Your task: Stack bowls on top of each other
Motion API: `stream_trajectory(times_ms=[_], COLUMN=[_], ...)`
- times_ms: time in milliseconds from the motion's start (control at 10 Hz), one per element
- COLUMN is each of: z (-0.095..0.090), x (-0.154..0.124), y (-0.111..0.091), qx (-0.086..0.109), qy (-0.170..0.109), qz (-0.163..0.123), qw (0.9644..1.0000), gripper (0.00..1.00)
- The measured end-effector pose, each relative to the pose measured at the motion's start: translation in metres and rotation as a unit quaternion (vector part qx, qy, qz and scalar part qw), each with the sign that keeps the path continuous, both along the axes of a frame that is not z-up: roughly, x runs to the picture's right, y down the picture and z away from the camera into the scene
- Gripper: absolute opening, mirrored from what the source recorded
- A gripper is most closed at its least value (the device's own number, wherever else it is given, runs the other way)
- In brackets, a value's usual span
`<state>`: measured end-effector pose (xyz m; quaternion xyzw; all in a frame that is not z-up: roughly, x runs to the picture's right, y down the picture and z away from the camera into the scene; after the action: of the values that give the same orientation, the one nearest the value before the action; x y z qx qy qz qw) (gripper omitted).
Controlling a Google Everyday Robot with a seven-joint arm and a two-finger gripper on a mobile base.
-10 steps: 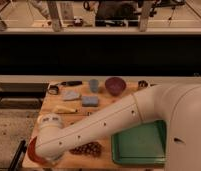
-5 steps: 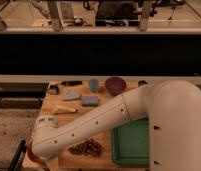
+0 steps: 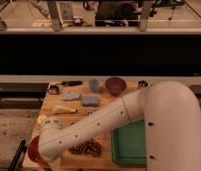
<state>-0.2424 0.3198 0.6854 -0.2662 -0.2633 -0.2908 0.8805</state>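
The dark purple bowl (image 3: 115, 85) is seen upright at the far edge of the wooden counter (image 3: 51, 102), its mouth turned upward; being round, no long axis is shown. Just beside it, to the left, a blue-grey cup (image 3: 94, 85) is set. The orange-red bowl (image 3: 32, 150) is found at the near left corner, mostly hidden by the white arm (image 3: 109, 120), so its tilt cannot be told. The pincer (image 3: 45, 158) is lowered at that bowl; whether it is spread or closed cannot be told. A green tray (image 3: 129, 142) is laid near the right
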Motion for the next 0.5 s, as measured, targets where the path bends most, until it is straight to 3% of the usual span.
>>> stream_trajectory(times_ms=[500], z=[0.020], x=[0.016], y=[0.020], qx=[-0.007], qy=[-0.004], qz=[-0.001], qw=[1.0000], gripper=[0.10])
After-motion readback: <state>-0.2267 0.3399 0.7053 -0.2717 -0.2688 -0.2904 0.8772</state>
